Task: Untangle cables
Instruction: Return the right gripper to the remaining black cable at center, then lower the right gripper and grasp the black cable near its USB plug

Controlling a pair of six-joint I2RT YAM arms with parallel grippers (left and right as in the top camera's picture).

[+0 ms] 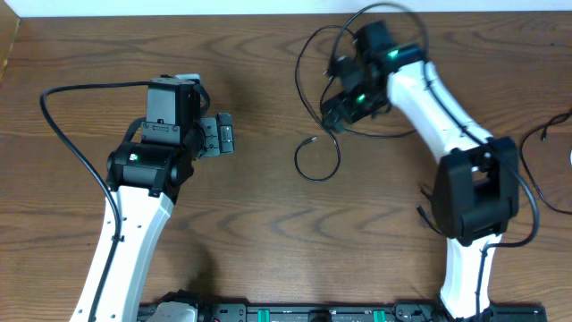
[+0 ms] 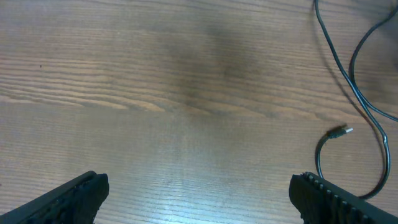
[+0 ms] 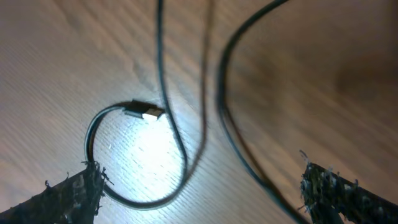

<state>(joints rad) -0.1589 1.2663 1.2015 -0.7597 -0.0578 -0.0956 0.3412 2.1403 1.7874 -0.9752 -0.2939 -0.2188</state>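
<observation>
- left arm (image 1: 134, 224): white tubular link, black joint housings, green status light (image 1: 136, 156), black arm cable (image 1: 63, 134) looped alongside.
- right arm (image 1: 429, 98): same white-and-black build, green lights.
- left gripper (image 1: 223, 134): black, ribbed fingers (image 2: 329, 199).
- right gripper (image 3: 199, 186): black, frayed-edged pads (image 3: 336, 190).

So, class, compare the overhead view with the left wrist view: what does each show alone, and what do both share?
Only overhead: the right gripper over looping black cables, and another cable near the right edge of the wooden table. Only left wrist: the metal tip of the plug, close up. Both: the open left gripper, the small cable loop and the table.
</observation>
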